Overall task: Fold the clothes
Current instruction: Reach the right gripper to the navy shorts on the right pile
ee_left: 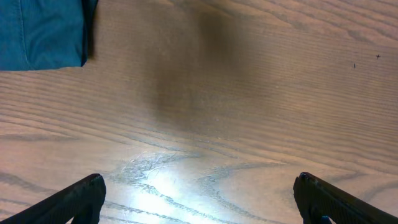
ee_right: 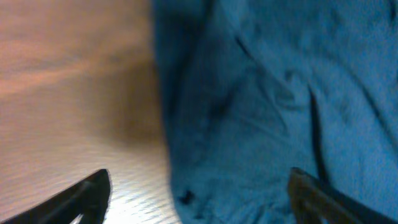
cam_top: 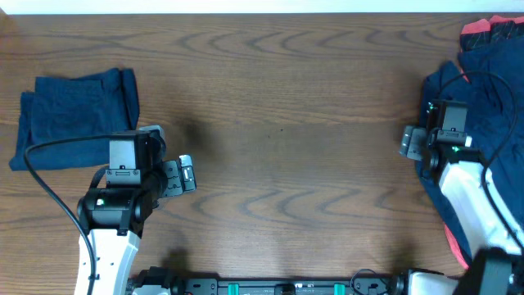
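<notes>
- Left claw [ee_left: 199, 200]: jaws wide, nothing held, above bare tabletop [ee_left: 249, 93].
- Folded navy garment [cam_top: 74, 115]: a flat, rough rectangle of soft cloth at the far left, just beyond the left claw and apart from it.
- Right claw [ee_right: 199, 194]: jaws wide, straddling the left edge of the clothes heap [ee_right: 280, 93]; contact cannot be told.
- Heap: rumpled navy cloth with a coral-red panel [cam_top: 483, 31].
- Tabletop: brown wood grain, glossy.

Clothes pile [cam_top: 483, 57] at 3 o'clock: cut off by the overhead view's right edge, partly hidden beneath the right arm [cam_top: 468, 190]. Right wrist view: blurred throughout.
</notes>
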Available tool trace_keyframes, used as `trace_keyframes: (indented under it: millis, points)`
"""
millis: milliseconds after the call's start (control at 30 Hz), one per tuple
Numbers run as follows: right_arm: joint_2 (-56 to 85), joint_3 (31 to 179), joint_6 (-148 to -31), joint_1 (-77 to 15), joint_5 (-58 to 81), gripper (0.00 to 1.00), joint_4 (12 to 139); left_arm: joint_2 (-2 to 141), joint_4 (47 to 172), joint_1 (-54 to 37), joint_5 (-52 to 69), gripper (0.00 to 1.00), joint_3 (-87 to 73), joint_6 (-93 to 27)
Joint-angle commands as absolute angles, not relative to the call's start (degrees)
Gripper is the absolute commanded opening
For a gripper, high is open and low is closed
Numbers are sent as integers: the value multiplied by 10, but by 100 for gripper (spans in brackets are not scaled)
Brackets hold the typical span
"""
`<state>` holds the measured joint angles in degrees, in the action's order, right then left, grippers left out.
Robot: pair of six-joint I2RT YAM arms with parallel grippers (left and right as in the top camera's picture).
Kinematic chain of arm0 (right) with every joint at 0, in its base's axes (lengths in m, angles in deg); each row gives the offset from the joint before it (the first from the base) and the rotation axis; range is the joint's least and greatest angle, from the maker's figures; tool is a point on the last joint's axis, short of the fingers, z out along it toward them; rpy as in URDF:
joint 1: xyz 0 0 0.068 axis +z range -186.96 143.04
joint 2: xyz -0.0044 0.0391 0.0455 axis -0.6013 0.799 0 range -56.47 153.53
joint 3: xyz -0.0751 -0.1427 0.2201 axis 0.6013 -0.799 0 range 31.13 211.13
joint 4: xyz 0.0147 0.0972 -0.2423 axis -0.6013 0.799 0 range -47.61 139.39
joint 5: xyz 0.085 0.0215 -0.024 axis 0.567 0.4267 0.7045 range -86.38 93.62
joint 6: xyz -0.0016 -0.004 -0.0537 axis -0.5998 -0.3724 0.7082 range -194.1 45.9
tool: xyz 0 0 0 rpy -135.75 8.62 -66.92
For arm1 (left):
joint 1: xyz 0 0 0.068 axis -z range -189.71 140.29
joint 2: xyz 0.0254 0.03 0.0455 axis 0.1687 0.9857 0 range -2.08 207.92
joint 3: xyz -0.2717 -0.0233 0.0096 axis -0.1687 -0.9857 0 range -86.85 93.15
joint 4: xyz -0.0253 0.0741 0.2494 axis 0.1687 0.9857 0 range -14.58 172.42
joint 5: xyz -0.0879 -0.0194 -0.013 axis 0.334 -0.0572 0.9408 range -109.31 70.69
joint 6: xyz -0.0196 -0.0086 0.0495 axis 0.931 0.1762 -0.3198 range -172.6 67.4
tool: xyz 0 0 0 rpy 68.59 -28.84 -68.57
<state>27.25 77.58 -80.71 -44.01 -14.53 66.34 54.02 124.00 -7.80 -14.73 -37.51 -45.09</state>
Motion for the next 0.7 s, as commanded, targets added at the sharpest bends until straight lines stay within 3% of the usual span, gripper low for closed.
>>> trace_keyframes:
  millis: [0, 100, 233, 300, 533, 667]
  points:
    - [317, 786, -840, -453, -167, 82, 661, 540, 1240, -80, -141, 98, -366, -448]
    - [350, 786, -839, -453, -147, 80, 652, 540, 1240, -80, -141, 98, -366, -448]
    - [373, 786, -840, -453, -141, 53, 651, 540, 1240, -80, -141, 98, -366, -448]
    - [376, 786, -840, -453, -141, 46, 651, 540, 1240, -80, -141, 98, -366, -448]
    - [376, 786, -839, -453, -135, 5, 656, 540, 1240, -80, -141, 98, -366, -448]
    - [376, 786, -839, -453, -124, 1, 656, 540, 1240, -80, -141, 98, -366, -448]
